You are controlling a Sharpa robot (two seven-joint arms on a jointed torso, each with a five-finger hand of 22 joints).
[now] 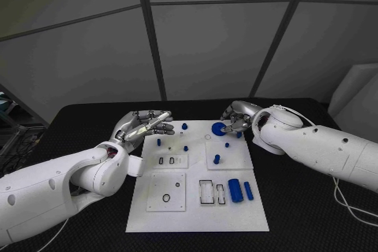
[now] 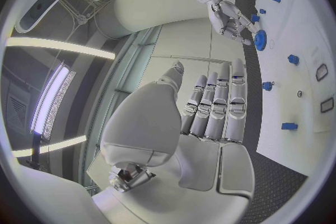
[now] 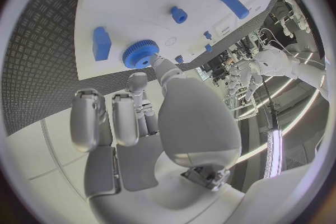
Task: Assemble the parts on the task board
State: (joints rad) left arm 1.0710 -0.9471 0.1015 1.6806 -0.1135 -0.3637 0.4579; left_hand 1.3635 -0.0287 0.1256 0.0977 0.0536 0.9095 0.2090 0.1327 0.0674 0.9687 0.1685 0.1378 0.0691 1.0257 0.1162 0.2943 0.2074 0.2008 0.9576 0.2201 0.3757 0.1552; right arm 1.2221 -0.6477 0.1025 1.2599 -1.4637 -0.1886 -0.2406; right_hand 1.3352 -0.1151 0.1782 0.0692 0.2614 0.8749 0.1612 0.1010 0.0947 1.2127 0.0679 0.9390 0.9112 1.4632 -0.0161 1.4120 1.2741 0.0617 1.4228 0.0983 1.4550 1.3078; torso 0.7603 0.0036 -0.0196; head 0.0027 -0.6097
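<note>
The board (image 1: 197, 208) lies in the middle of the black worktop (image 1: 299, 208), running from the frame's centre down toward its lower edge.

The right hand (image 1: 235, 119) sits at the board's upper right corner. Its fingers (image 3: 155, 61) touch a blue gear (image 1: 218, 128) that rests on the board there; the right wrist view shows one fingertip against the gear's rim and another just beside it. Whether the gear is actually gripped, I cannot tell. A blue block (image 3: 101, 43) stands just beside the gear in that view.

The left hand (image 1: 144, 125) hovers at the board's upper left edge, palm turned sideways, fingers (image 2: 217, 103) straight and close together, holding nothing.

Near the board's top, small blue pegs (image 1: 184, 126) stand in a loose scatter between the two hands. Further down, at centre right, a taller blue pin (image 1: 216, 159) stands upright. In the lower right part of the board a thick blue cylinder (image 1: 235, 187) lies flat, with a thinner blue rod (image 1: 248, 191) just to its right. Left of the cylinder are two outlined rectangular slots (image 1: 206, 192). A raised white plate at lower left carries a small black ring (image 1: 166, 198). Another small plate at centre left has two little slots (image 1: 169, 160).
</note>
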